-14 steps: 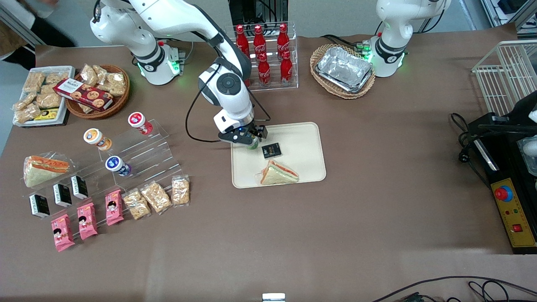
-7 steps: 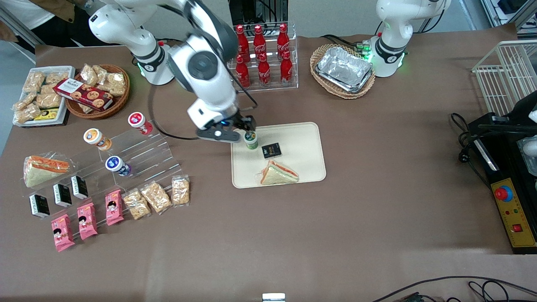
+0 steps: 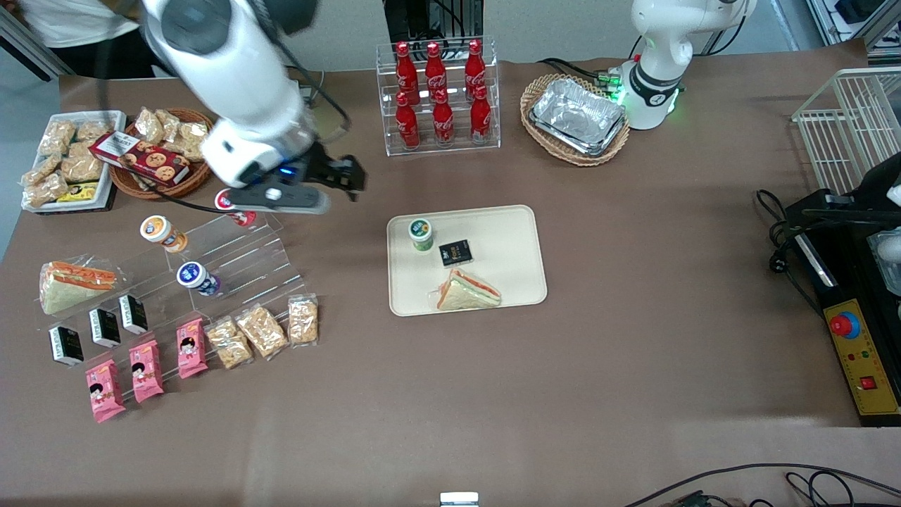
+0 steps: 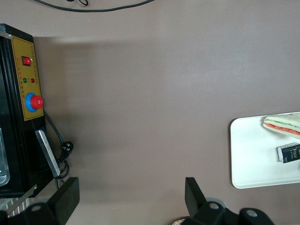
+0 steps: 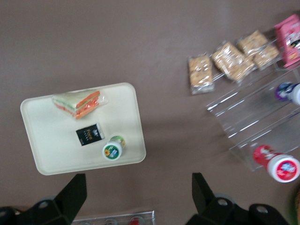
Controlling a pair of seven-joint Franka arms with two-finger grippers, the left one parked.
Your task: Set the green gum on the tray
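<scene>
The green gum [image 3: 421,234] stands upright on the tray [image 3: 514,260], in its upper left corner. The claw [image 3: 331,184] hangs wide open and empty, upper left. The gum looks light, hard, smooth; grab its round sides.

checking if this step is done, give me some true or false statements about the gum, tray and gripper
1. The green gum stands upright on the tray. True.
2. The gripper holds the gum. False: it is open, raised toward the working arm's end, apart from the tray.
3. A wrapped sandwich lies on the tray. True.
4. The small black packet lies off the tray. False: it is on it, beside the gum.
</scene>
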